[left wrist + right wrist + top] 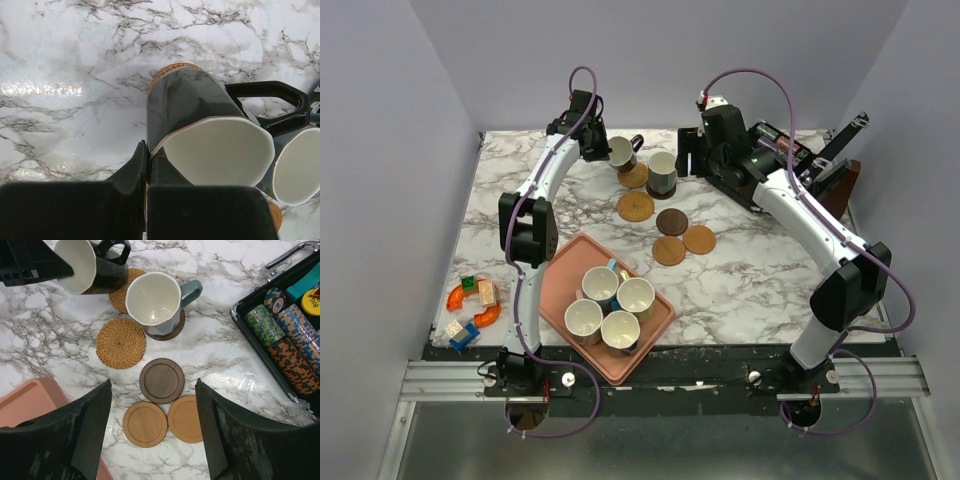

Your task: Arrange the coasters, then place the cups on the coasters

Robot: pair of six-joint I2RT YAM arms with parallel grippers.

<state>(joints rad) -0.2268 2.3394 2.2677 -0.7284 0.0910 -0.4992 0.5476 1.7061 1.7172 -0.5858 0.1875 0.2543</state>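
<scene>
Left gripper [148, 161] is pinched on the rim of the black cup [190, 100], cup wall between the fingers, jaws nearly together. The cup is tilted, mouth toward the wrist camera, handle to frame right. Its base is over a woven coaster [170, 68] at centre of the left wrist view. Cannot tell whether the base is down flat or just clear. Just right of it, the grey cup [155, 302] stands upright on a dark coaster [167, 331], upper centre of the right wrist view. Right gripper [153, 384] is spread wide, holding nothing, hovering over the free ones: spare woven coaster [120, 343], spare dark coaster [161, 380], and 2 tan coasters [145, 424] side by side, edges meeting, at lower centre. Tray [565, 265], lower centre of the top view, carries 4 cups [636, 295]. Judgement: coasters look laid out, and the step in hand is seating cup 2 of 6. Next move calls for levelling the black cup and lowering it square on the woven coaster. Then open and lift the fingers off without dragging the rim. The grey cup is close on the right, so there is little room to swing.
</scene>
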